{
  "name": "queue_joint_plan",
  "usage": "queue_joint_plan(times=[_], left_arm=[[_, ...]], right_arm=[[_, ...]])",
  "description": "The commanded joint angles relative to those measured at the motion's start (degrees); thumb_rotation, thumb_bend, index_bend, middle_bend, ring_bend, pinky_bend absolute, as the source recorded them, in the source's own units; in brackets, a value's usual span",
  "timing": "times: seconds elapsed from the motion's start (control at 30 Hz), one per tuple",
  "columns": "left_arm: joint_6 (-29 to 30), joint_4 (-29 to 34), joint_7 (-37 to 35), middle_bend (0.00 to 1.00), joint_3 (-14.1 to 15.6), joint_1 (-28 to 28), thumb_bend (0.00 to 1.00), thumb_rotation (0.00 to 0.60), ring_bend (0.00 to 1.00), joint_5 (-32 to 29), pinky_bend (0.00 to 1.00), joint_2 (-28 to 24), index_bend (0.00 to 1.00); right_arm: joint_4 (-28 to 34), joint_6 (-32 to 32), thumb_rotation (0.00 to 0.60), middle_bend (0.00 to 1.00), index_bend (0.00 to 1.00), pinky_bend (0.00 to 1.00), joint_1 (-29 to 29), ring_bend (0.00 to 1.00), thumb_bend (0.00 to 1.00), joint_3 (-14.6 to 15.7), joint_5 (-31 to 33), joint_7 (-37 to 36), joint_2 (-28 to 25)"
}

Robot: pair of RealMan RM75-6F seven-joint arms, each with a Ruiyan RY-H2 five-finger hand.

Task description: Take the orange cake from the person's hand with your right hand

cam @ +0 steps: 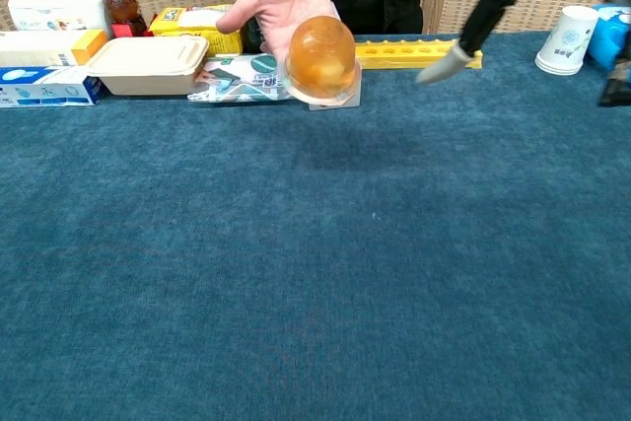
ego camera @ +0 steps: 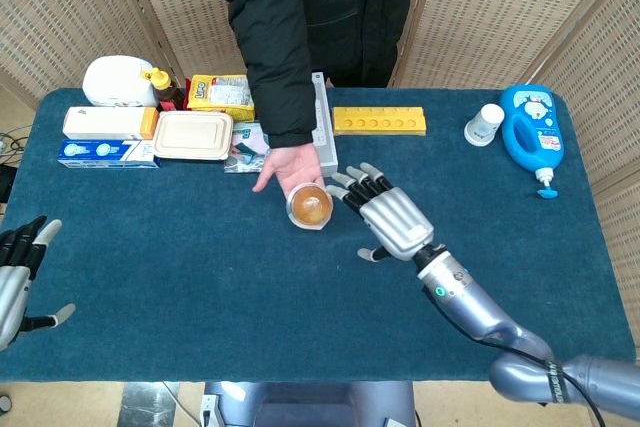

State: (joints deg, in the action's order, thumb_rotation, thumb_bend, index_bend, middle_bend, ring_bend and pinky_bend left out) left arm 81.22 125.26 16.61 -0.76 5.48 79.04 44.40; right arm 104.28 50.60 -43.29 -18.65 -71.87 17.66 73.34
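At the table's (ego camera: 200, 287) near left corner the left hand (ego camera: 18, 282) hovers with fingers apart, holding nothing. The near half of the blue cloth is bare apart from the right arm (ego camera: 480, 307), which slants in from the near right corner toward the middle.

The right hand (ego camera: 385, 217) hovers over the middle of the table with fingers spread and nothing in it. Its fingertips (ego camera: 345, 185) reach just beside the cake, and the head view does not show whether they touch it. In the chest view the hand is mostly cut off at the top edge, with one finger (cam: 449, 61) hanging down to the right of the cake.

The cake (ego camera: 310, 206), orange under a clear dome, sits on the person's hand (ego camera: 285, 167), held palm up above the table's middle, a little toward the far edge.

Along the far edge, from the left corner: a white box (ego camera: 105, 123) above a blue box (ego camera: 100, 152), a white pouch (ego camera: 118, 79), a bottle (ego camera: 165, 87), a beige container (ego camera: 193, 134), a yellow packet (ego camera: 222, 93), a grey bar (ego camera: 324, 137) and a yellow block (ego camera: 379, 121). Near the far right corner stand a cup (ego camera: 485, 124) and a blue jug (ego camera: 533, 134).
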Motion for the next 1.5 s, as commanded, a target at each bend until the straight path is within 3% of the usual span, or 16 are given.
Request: queue_joint_plan(times=[0.03, 0.13, 0.4, 0.5, 0.63, 0.73, 0.87, 1.07, 1.33, 1.5], left_arm=[[-0.24, 0.01, 0.10, 0.00, -0.09, 0.18, 0.02, 0.600, 0.00, -0.40, 0.01, -0.03, 0.00], [0.17, 0.08, -0.19, 0.00, -0.17, 0.02, 0.02, 0.600, 0.00, -0.46, 0.01, -0.14, 0.00], [0.19, -0.08, -0.83, 0.00, -0.39, 0.12, 0.02, 0.600, 0.00, -1.07, 0.01, -0.36, 0.00], [-0.08, -0.14, -0.86, 0.00, -0.55, 0.35, 0.02, 0.600, 0.00, -1.58, 0.01, -0.38, 0.00], [-0.52, -0.22, -0.86, 0.00, -0.79, 0.72, 0.02, 0.600, 0.00, -2.44, 0.01, -0.40, 0.00], [-0.83, -0.24, -0.70, 0.00, -0.88, 0.96, 0.02, 0.600, 0.00, -2.86, 0.01, -0.36, 0.00], [-0.86, -0.18, -0.36, 0.00, -0.85, 1.06, 0.02, 0.600, 0.00, -3.02, 0.01, -0.25, 0.00], [-0.80, 0.00, 0.03, 0.00, -0.71, 1.09, 0.02, 0.600, 0.00, -2.91, 0.01, -0.10, 0.00], [-0.92, 0.04, -0.35, 0.00, -0.55, 1.14, 0.02, 0.600, 0.00, -2.57, 0.01, -0.31, 0.00], [-0.83, 0.10, -0.71, 0.00, -0.33, 1.00, 0.02, 0.600, 0.00, -1.90, 0.01, -0.50, 0.00]], right_arm=[[-3.30, -2.49, 0.600, 0.09, 0.15, 0.01, -3.90, 0.01, 0.08, -0.93, 4.10, 2.69, 4.43], [-7.77, -4.49, 0.600, 0.09, 0.15, 0.02, -7.63, 0.02, 0.09, -1.53, 8.66, 4.11, 8.14], [-12.98, -5.11, 0.600, 0.12, 0.18, 0.09, -11.65, 0.04, 0.13, -1.49, 13.67, 4.89, 10.68], [-14.50, -4.01, 0.600, 0.17, 0.22, 0.22, -12.05, 0.10, 0.20, -1.08, 13.39, 4.48, 11.66], [-16.64, -0.07, 0.600, 0.31, 0.35, 0.48, -11.42, 0.26, 0.29, -0.34, 8.86, 1.81, 13.63], [-17.71, 1.73, 0.600, 0.41, 0.44, 0.57, -10.87, 0.36, 0.34, 0.22, 5.70, -0.97, 14.41], [-18.28, 3.53, 0.600, 0.47, 0.51, 0.61, -10.40, 0.43, 0.38, 0.89, 2.45, -3.36, 14.53], [-15.04, 5.59, 0.600, 0.48, 0.52, 0.62, -9.41, 0.44, 0.40, 1.40, -0.09, -3.84, 11.99], [-5.42, 10.36, 0.600, 0.48, 0.52, 0.62, -4.89, 0.44, 0.40, 2.95, -3.82, -2.09, 2.53], [-3.55, 11.58, 0.600, 0.48, 0.52, 0.62, -1.90, 0.44, 0.40, 5.29, -5.08, -2.74, -1.32]])
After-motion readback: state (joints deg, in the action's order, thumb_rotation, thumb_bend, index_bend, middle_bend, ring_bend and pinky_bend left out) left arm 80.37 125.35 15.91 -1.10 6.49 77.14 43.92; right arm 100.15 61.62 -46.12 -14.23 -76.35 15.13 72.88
